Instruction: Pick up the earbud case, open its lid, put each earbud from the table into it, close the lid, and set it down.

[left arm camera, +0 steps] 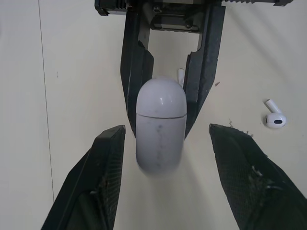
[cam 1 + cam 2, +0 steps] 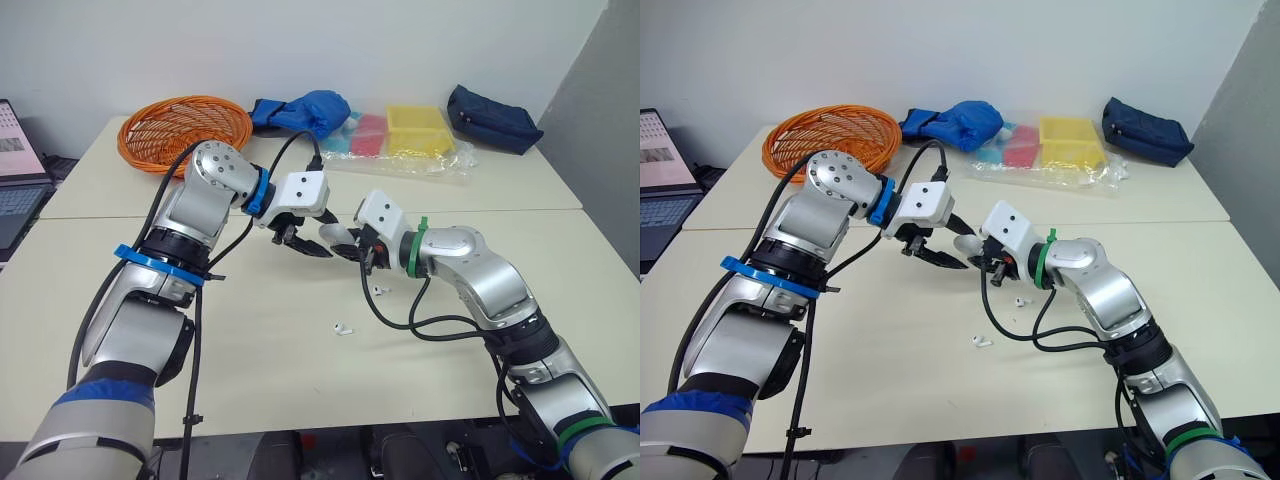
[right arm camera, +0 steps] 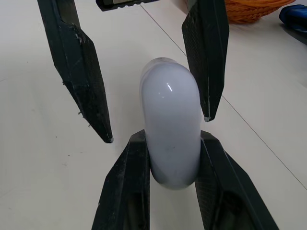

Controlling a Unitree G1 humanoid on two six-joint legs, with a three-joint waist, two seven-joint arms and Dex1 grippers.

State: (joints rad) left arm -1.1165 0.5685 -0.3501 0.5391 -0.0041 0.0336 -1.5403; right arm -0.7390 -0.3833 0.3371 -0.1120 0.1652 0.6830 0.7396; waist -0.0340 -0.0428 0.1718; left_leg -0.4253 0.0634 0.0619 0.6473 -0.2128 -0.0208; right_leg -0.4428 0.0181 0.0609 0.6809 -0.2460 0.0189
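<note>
Holding the earbud case (image 3: 170,110) above the table (image 2: 250,360), the right gripper (image 3: 172,143) squeezes one end tight. The left gripper (image 1: 166,132) has its fingers wide apart beside the free end. I think the case is light, hard and slippery, so pinch its sides gently.

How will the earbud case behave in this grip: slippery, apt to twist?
Probably slippery: the earbud case is glossy and rounded. The right gripper pinches one end only, so a sideways push may pivot it. It looks rigid, showing no dent.
</note>
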